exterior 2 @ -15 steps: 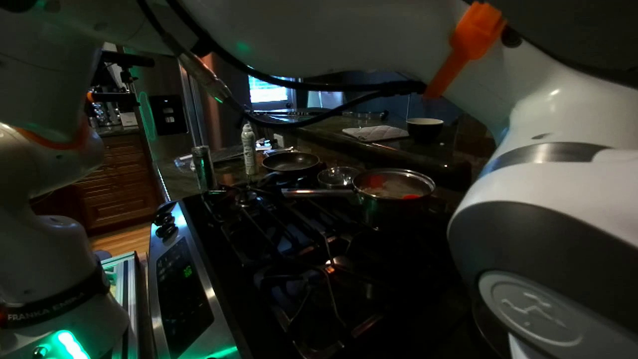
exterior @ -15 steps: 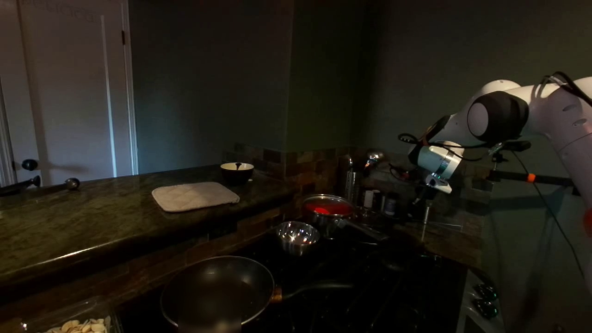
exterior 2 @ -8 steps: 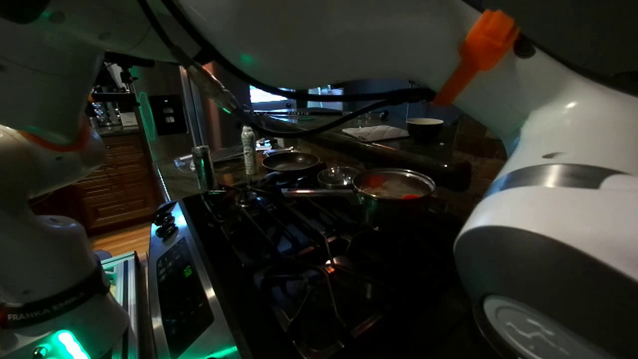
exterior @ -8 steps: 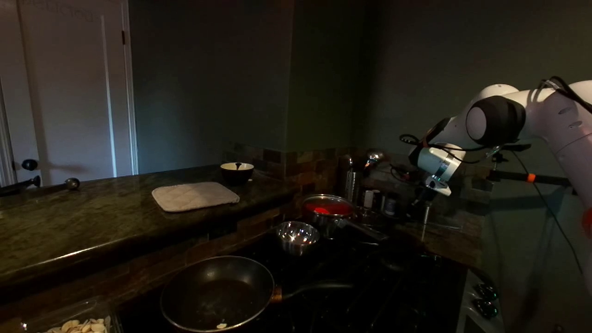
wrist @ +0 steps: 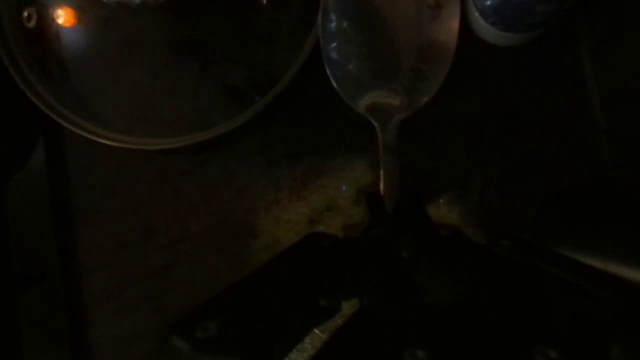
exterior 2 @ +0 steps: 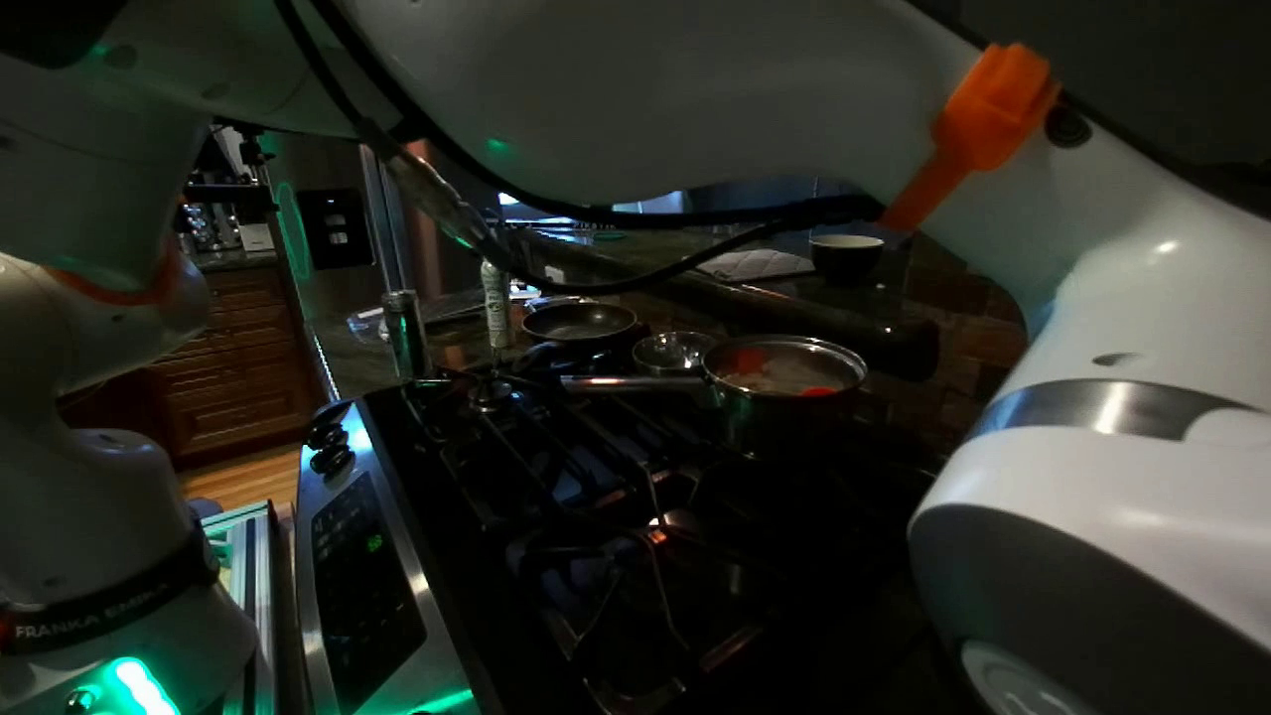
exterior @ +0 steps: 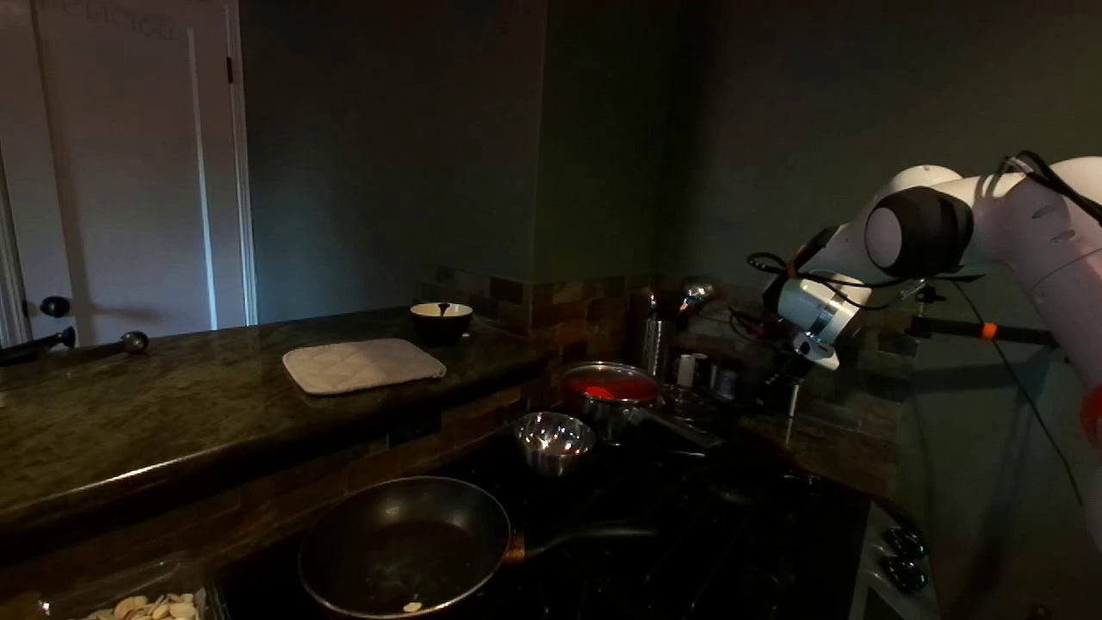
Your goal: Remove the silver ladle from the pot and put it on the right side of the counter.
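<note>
While the slim, shiny silver metal ladle (wrist: 390,55) was pointed forward with its rounded end leading, its handle was clasped firmly by the dark two-fingered robot gripper (wrist: 391,210). The lifting-out was judged to be done: the round rim ahead of the gripper, to its left in the wrist view, was taken for that of the small round steel pot (exterior: 607,419) showing red, and the ladle's rounded end was seen outside it, although contact with the rim could not be ruled out.

Setting down and release were judged to be left. Beneath the gripper, a dim patch of speckled brown surface (wrist: 305,212) was made out, possibly part of the long, dark, greenish-brown polished stone counter (exterior: 215,413); whether the ladle was rested on it could not be told. The counter's raised stretch was seen well apart from the gripper, past the pot. Farther from the gripper than the pot, a small round shiny steel bowl (exterior: 555,458) was shown, and beyond it a large round dark frying pan (exterior: 405,538).
</note>
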`<state>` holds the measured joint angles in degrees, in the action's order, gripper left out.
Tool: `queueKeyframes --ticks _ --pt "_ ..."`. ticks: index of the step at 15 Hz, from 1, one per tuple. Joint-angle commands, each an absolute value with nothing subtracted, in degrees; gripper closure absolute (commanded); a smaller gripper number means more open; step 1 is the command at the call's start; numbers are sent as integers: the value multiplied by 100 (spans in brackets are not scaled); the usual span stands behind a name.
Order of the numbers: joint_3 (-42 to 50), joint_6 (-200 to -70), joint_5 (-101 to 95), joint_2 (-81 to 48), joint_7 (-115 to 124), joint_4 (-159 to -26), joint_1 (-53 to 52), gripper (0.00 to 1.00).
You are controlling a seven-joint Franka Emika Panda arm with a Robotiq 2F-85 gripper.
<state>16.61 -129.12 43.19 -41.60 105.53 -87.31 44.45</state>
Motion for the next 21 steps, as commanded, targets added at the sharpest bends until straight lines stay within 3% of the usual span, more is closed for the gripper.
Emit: queueKeyframes --ticks 1,8,10,15,18,21 --pt "1615 -13027 4436 -4324 10512 -8579 4502 97" --pt "1646 -13236 4390 -4380 10512 -8575 4446 97" --pt "1647 -13314 4378 -4383 10512 -8580 4439 69" --pt "1649 -13392 4358 -4332 10477 -8646 4424 25" --pt "1722 -13382 4227 -4168 10483 -8817 4342 3" --pt "1919 -13311 3802 -3884 10556 -9129 4142 0"
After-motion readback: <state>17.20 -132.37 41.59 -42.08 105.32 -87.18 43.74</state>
